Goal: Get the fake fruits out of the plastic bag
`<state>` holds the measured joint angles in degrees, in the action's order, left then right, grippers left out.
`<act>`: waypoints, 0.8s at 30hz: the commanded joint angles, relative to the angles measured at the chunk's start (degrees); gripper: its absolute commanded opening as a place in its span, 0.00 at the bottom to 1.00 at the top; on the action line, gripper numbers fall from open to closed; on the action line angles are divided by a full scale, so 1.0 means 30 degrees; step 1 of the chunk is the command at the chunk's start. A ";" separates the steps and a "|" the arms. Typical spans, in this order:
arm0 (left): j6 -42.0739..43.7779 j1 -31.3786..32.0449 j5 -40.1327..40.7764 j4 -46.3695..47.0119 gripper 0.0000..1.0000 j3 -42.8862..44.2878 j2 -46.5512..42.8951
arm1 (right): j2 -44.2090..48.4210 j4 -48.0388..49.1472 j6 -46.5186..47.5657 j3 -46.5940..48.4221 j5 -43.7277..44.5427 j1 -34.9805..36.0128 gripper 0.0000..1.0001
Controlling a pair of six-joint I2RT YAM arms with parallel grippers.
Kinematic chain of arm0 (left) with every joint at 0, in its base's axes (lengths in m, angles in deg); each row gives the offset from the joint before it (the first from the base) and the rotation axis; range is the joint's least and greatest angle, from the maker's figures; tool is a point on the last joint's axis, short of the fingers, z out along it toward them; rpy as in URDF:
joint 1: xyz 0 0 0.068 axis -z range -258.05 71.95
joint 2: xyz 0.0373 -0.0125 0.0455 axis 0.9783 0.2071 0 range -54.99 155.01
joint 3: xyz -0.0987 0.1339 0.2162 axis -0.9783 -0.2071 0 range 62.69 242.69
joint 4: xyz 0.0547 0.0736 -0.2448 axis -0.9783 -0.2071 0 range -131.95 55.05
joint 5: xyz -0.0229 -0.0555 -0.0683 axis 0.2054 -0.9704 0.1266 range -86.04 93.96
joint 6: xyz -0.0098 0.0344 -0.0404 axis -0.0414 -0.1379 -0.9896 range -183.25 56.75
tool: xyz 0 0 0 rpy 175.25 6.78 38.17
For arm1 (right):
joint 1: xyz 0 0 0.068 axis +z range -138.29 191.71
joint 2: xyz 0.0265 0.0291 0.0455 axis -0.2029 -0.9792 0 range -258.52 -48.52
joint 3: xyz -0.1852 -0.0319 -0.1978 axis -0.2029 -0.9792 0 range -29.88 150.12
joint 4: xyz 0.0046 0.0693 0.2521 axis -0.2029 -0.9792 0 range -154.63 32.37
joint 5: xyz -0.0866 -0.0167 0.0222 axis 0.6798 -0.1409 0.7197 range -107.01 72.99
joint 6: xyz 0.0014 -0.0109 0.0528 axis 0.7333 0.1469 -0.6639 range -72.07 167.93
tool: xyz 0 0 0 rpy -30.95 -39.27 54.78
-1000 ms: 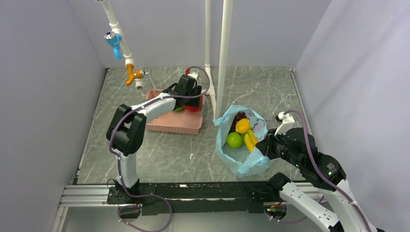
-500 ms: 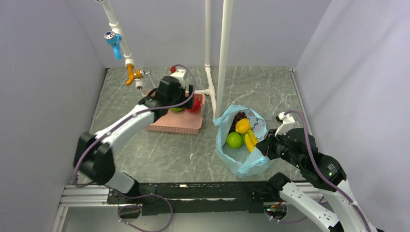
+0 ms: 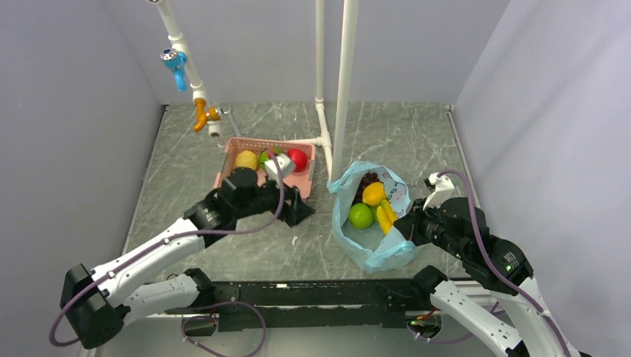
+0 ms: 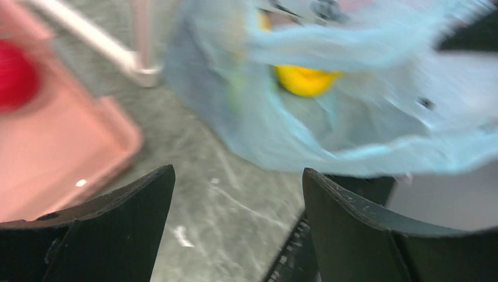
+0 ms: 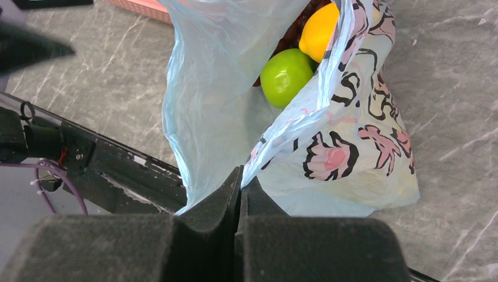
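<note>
Here, the right tool (image 5: 241,176) pinches the plastic bag (image 5: 211,88), while the left tool (image 4: 236,176) hangs empty with its jaws wide apart.

The right tool's fingers are pressed together on a fold of the bag's rim, and the bag spreads out in front of them on the desk (image 3: 417,141) with its mouth open. Just beyond the pinch, inside the bag, sits a green apple (image 5: 286,76), with a yellow-orange fruit (image 5: 317,29) behind it. The yellow bananas (image 3: 385,216) lie beside the apple and the dark grapes (image 3: 367,178) farthest from the tool. The left tool is above bare desk with nothing between its fingers. The bag lies ahead of it and to its right, and the pink basket (image 3: 257,141) is to its left. The basket holds a red apple (image 3: 297,159), a yellow fruit (image 3: 246,159) and something green that is half hidden. The left wrist view is blurred.
</note>
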<state>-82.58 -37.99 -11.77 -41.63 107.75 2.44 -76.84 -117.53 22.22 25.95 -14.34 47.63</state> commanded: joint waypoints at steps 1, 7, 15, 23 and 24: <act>0.1106 0.3728 0.0006 0.1645 0.84 0.0047 -0.0675 | 0.0121 0.0835 0.0135 -0.0007 -0.0082 0.0012 0.00; 0.1798 0.7510 0.0783 0.3541 0.78 0.0574 0.1413 | 0.0119 0.0828 0.0123 -0.0008 -0.0084 0.0031 0.00; 0.2509 0.8577 0.4014 0.1679 0.67 0.4987 0.6660 | 0.0075 0.0832 0.0134 -0.0008 -0.0198 0.0019 0.00; 0.3445 0.8633 0.5677 -0.2264 0.79 1.0728 1.2471 | 0.0124 0.0772 0.0134 0.0020 -0.0134 0.0045 0.00; 0.3656 0.8711 0.5582 -0.2537 0.82 1.1091 1.2904 | 0.0119 0.0762 0.0108 0.0021 -0.0142 0.0025 0.00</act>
<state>-74.48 -12.44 3.12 -43.86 135.31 36.82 -76.84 -117.53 22.22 25.93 -14.53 47.63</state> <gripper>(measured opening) 0.773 0.007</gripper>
